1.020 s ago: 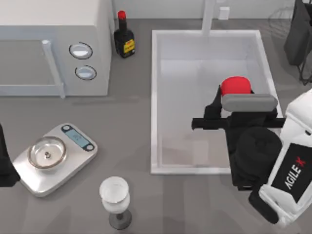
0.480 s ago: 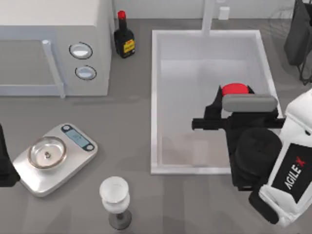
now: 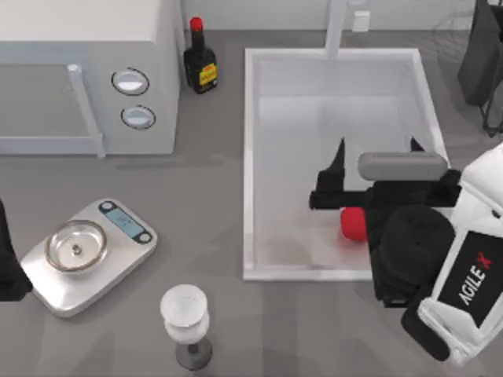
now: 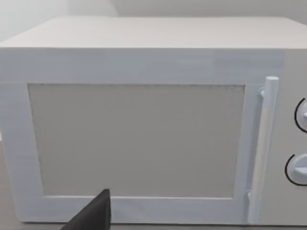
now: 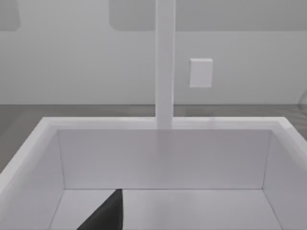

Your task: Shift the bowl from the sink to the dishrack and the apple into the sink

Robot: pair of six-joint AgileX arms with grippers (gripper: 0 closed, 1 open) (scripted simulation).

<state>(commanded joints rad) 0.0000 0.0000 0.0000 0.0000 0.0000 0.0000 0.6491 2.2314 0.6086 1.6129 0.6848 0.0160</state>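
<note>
Apple lies in the sink, right gripper above it with jaws apart
The apple rests on the floor of the sink, below the empty right gripper; left arm parked at the table's left edge

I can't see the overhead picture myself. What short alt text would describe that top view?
From above, the right gripper hangs open over a white sink, and a red apple lies on the sink floor beside the arm. To the left sit a microwave, a dark bottle, a kitchen scale and a glass goblet; the left gripper waits at the table's left edge.
</note>
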